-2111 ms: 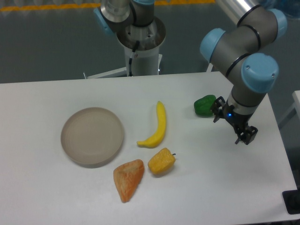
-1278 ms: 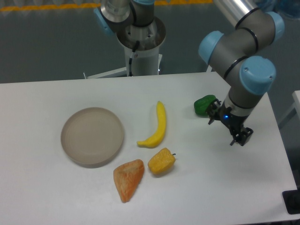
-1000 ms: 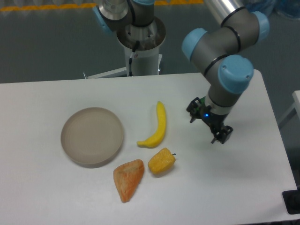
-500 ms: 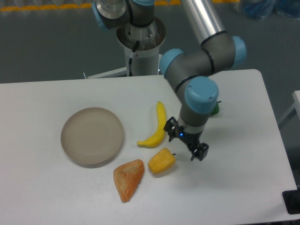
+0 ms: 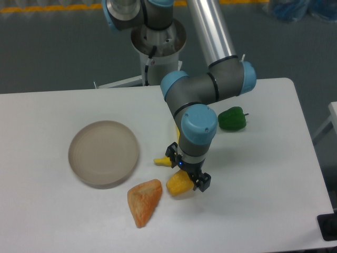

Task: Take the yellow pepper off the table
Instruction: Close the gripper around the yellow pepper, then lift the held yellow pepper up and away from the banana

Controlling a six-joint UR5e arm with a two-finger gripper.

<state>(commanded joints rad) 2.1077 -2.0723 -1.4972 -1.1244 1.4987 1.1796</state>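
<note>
The grey-and-blue jointed arm (image 5: 202, 95) reaches from its base at the far edge of the large white rectangular table (image 5: 253, 200), folds at the elbow and points its wrist down over the small lumpy yellow-orange pepper (image 5: 178, 184). The black two-finger gripper (image 5: 188, 171) sits directly above that pepper and covers its upper right part. One finger shows at the pepper's upper left, the other at its right; the fingers stand apart, spread across the pepper, and contact cannot be judged. The pepper lies on the table. An orange wedge-shaped piece (image 5: 143, 200) lies just left of the pepper. A long yellow banana (image 5: 163, 160), mostly hidden by the wrist, lies just behind the pepper. A round grey-beige plate (image 5: 103, 153) sits well left of the pepper. A green pepper (image 5: 231, 118) lies behind and right of it.
</note>
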